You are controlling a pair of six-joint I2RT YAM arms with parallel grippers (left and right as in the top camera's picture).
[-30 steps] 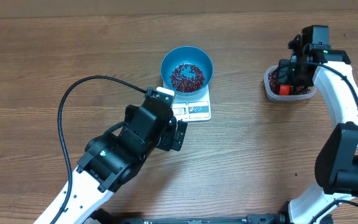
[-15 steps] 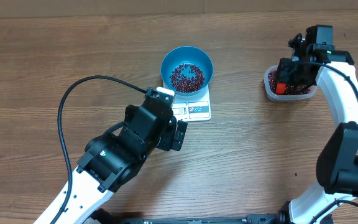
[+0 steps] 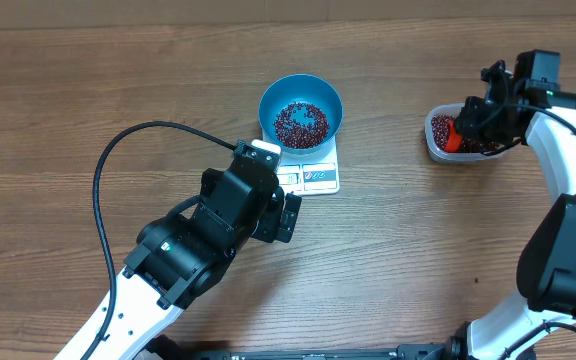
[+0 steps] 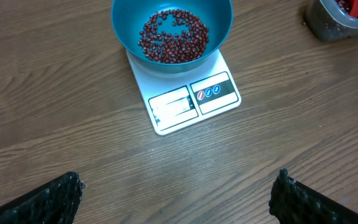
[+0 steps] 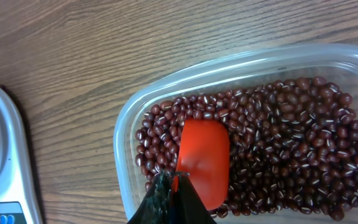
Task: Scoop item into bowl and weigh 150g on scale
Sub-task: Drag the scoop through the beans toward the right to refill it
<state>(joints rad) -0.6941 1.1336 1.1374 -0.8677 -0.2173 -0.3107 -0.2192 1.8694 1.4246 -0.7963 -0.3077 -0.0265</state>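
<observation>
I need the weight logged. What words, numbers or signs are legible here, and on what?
No text is readable.
The scale display: faint marks, too blurred to read.
Its icon panel: three round icons, one red, two blue; no legible lettering.

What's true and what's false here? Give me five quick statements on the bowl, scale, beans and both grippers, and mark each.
1. The blue bowl sits on the scale. True.
2. The bowl is empty. False: it holds beans.
3. The right gripper is shut on a red scoop resting in the clear tub of beans. True.
4. The left gripper grips the bowl. False: it is open, over the table, short of the scale.
5. The clear tub stands on the scale. False: it stands on the table, apart from it.
</observation>
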